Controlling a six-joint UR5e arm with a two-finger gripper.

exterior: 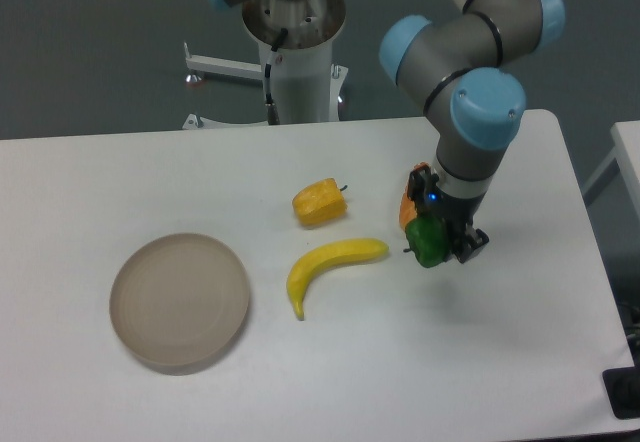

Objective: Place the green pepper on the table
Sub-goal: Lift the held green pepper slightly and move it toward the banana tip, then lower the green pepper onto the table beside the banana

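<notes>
The green pepper [427, 242] is a small glossy dark green lump held between the fingers of my gripper [437, 243], right of the table's middle. The gripper is shut on it. Whether the pepper touches the white table [330, 372] or hangs just above it, I cannot tell. An orange piece [408, 205] shows just behind the gripper's left side, partly hidden by it.
A yellow banana [330, 265] lies just left of the gripper. A yellow pepper [319, 202] sits behind the banana. A round beige plate [180, 300] is at the front left. The robot base [295, 52] stands behind the table's far edge.
</notes>
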